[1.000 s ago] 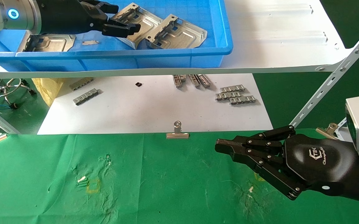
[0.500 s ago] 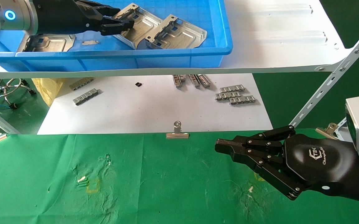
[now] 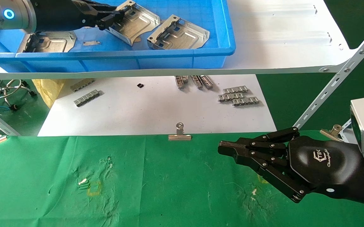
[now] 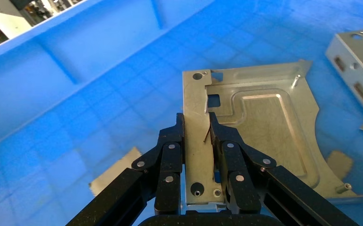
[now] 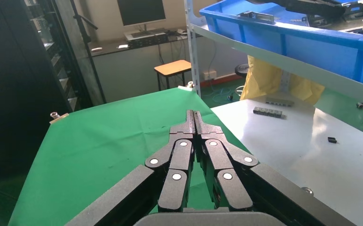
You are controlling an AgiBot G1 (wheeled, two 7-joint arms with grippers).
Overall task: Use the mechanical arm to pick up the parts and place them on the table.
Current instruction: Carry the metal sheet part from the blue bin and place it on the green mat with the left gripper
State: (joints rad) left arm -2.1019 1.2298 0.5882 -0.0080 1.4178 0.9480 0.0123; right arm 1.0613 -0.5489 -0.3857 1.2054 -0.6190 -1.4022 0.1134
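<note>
From my head camera, my left gripper (image 3: pixel 107 19) is up in the blue tray (image 3: pixel 169 55) on the white shelf (image 3: pixel 279 37), its fingers closed on the edge of a metal plate (image 3: pixel 136 22) that tilts above the tray floor. A second plate (image 3: pixel 178 33) lies just beside it and a third (image 3: pixel 48 42) sits under my left arm. My right gripper (image 3: pixel 229 148) hovers over the green table (image 3: pixel 156 189), fingers pressed together and holding nothing, well apart from the tray. A silver clip (image 3: pixel 179 134) sits at the table's far edge, and small grey strips (image 3: pixel 238 96) lie on the white sheet beyond.

From my left wrist, the fingers (image 4: pixel 170 155) pinch the plate (image 4: pixel 259 136) along its folded edge, one on each side, over the tray (image 4: pixel 76 94).

From my right wrist, my fingers (image 5: pixel 179 160) meet with no gap, above the table (image 5: pixel 104 141).
</note>
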